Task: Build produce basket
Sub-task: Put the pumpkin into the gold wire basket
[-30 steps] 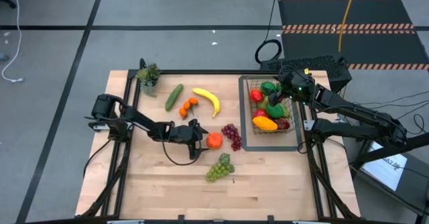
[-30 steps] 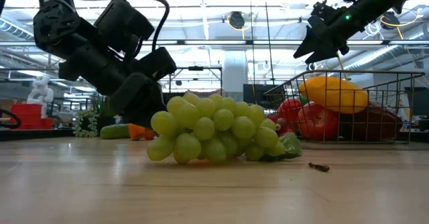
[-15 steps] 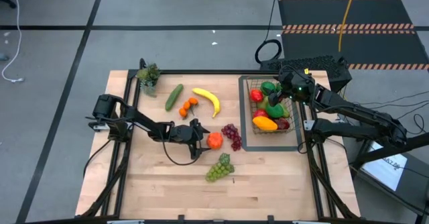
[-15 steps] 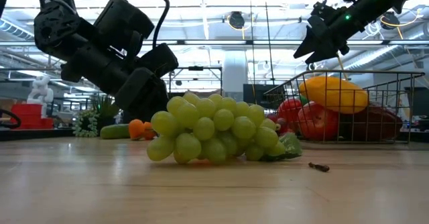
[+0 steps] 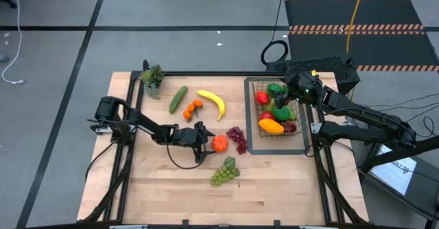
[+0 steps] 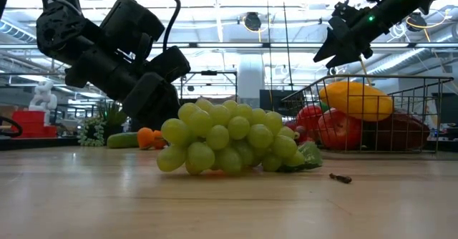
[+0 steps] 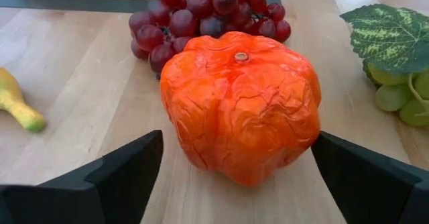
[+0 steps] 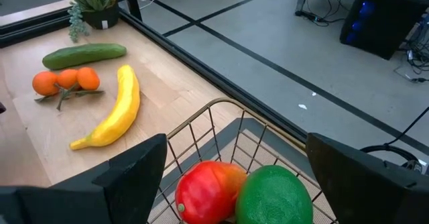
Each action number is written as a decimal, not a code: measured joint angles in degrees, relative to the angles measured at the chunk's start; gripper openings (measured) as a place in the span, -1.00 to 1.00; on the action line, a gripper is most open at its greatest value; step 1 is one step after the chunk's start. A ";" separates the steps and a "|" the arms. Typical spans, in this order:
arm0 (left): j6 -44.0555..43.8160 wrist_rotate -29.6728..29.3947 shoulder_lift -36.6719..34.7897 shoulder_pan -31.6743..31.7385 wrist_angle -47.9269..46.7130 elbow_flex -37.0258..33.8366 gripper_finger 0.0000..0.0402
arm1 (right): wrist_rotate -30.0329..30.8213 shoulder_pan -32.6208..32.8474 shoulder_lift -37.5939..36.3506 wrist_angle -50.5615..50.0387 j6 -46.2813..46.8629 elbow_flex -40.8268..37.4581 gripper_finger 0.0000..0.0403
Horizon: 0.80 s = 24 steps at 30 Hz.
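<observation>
Compared with a second ago, the left gripper (image 5: 208, 142) has edged in toward the orange pepper (image 5: 219, 143), so that in the low view the small oranges (image 6: 149, 138) now show past the arm where it covered them before; the last half second brings no visible change. Its jaws stand wide open and hold nothing; in the left wrist view the orange pepper (image 7: 240, 104) sits between the two dark fingers (image 7: 114, 174), with a gap showing only on the left side. Purple grapes (image 5: 237, 138) lie just beyond the pepper, touching or nearly touching it, and green grapes (image 5: 224, 171) lie near, toward the table's front edge. The banana (image 5: 212, 102), cucumber (image 5: 178, 99) and small oranges rest farther back on the table (image 5: 164, 188). The right gripper (image 5: 299, 87) hangs open and empty above the basket (image 5: 296, 116), which sits on a flat dark tray (image 5: 250, 119) and already holds a mango (image 5: 270, 126), red and green fruit.
</observation>
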 joint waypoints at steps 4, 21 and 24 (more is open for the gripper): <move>0.63 0.00 0.00 0.00 -0.02 0.00 0.68 | 0.00 0.00 0.00 0.01 0.00 0.00 0.75; 2.48 -0.02 -0.22 0.00 2.54 0.02 0.46 | 0.00 0.00 0.00 0.00 -0.02 0.00 0.75; 3.77 -0.02 -0.22 0.00 4.04 0.02 0.46 | 0.00 0.00 0.00 -0.09 0.00 0.00 0.75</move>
